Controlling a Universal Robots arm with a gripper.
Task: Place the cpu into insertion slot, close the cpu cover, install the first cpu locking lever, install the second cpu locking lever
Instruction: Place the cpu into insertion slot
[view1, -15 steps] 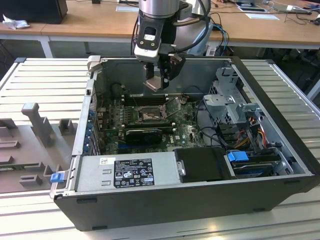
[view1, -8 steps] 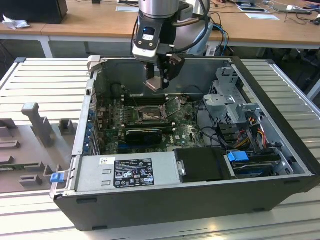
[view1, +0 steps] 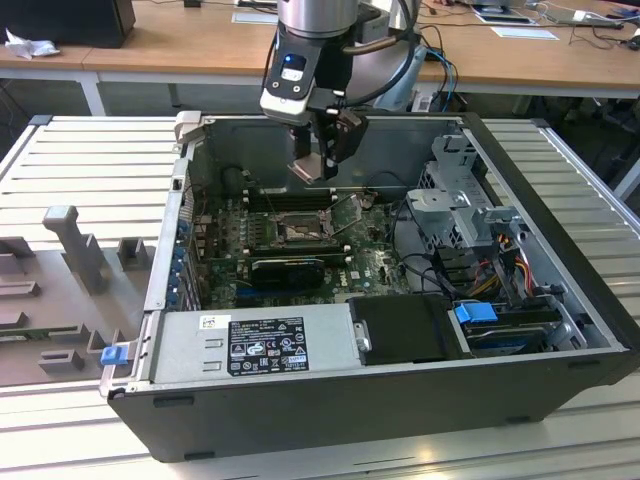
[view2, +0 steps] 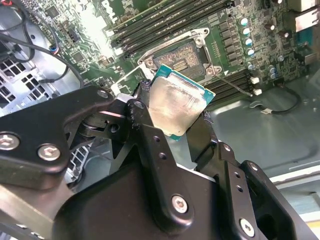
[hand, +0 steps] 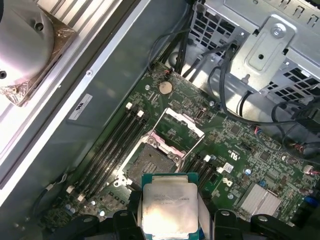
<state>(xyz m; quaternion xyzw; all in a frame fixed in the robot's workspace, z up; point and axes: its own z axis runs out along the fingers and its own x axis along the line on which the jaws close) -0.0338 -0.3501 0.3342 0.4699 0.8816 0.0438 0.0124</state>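
My gripper (view1: 322, 165) hangs inside the open computer case, above the green motherboard, and is shut on the cpu (view1: 310, 168). In both wrist views the cpu (view2: 177, 105) (hand: 169, 207) is a flat silver-grey square held by its edges between the black fingers (view2: 142, 112), tilted and off the board. The insertion slot (hand: 150, 162) (view2: 182, 56) (view1: 297, 232) lies below it, bare, with its brownish pin field showing. The cpu cover (hand: 180, 131) (view1: 346, 208) is swung up and open beside the slot. A thin metal lever (view2: 235, 84) runs along one side of the slot.
Long black memory slots (view1: 290, 198) run behind the socket and a black card (view1: 290, 268) lies in front of it. A metal drive cage with cables (view1: 465, 205) fills the exterior view's right; the power supply (view1: 255, 345) sits at the front. My arm's round base (hand: 25, 45) rests outside the case.
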